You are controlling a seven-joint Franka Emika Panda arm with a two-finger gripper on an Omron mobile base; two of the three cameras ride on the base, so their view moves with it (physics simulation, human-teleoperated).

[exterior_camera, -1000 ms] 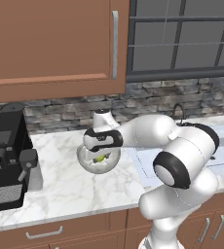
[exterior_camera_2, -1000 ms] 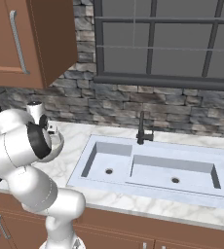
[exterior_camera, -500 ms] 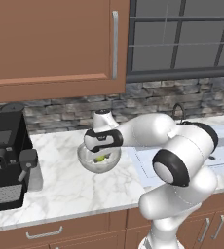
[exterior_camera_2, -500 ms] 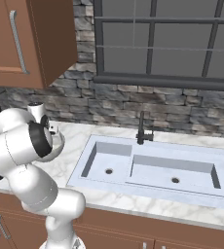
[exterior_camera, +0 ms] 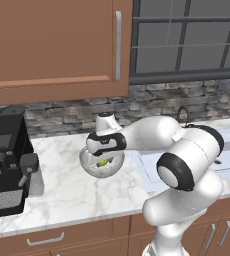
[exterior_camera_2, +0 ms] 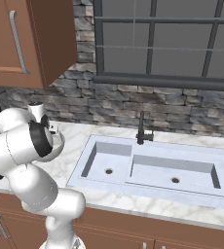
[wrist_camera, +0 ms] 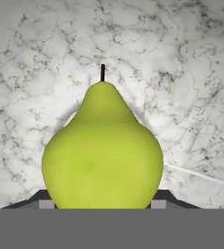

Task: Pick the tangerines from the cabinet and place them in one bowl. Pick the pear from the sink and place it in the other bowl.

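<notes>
One pear (wrist_camera: 102, 150) inside grey bowl (exterior_camera: 101, 166)

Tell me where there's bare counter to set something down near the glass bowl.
Bare marble lies between the coffee machine and the glass bowl, and along the front edge below the bowl. The bowl itself is crowded: the end effector and the pear are in it. Right of it lies the sink.

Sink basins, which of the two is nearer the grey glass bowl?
The smaller, deeper basin, on the left in the right base view, beside the counter stretch where the grey bowl stands. The wider, shallower basin lies beyond it.
</notes>
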